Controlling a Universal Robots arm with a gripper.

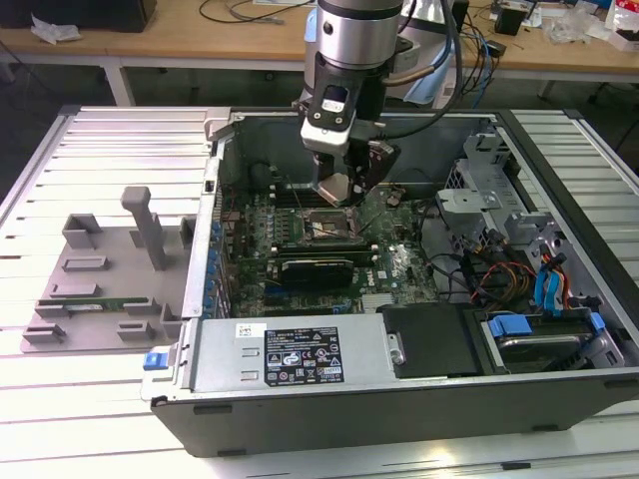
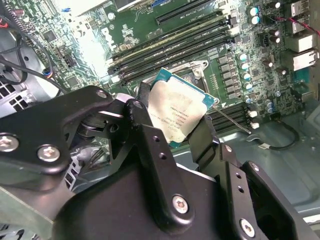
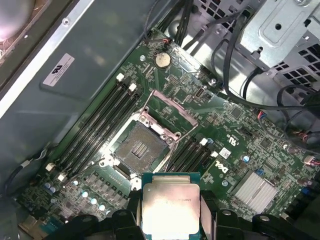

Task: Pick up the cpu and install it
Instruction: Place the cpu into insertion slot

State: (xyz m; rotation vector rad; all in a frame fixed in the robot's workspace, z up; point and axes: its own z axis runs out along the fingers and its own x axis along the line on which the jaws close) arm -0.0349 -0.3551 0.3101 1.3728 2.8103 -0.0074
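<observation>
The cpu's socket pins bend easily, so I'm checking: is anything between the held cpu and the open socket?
Nothing visible does. The gripper holds the cpu above the motherboard, and in the first wrist view the socket lies bare, its retention frame swung open to one side.

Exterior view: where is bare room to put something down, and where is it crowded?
Free: the slatted table between the grey tray and the far edge, and the strip before the tray. Crowded: the motherboard under the end effector holding the cpu, and the cabled drive corner.
</observation>
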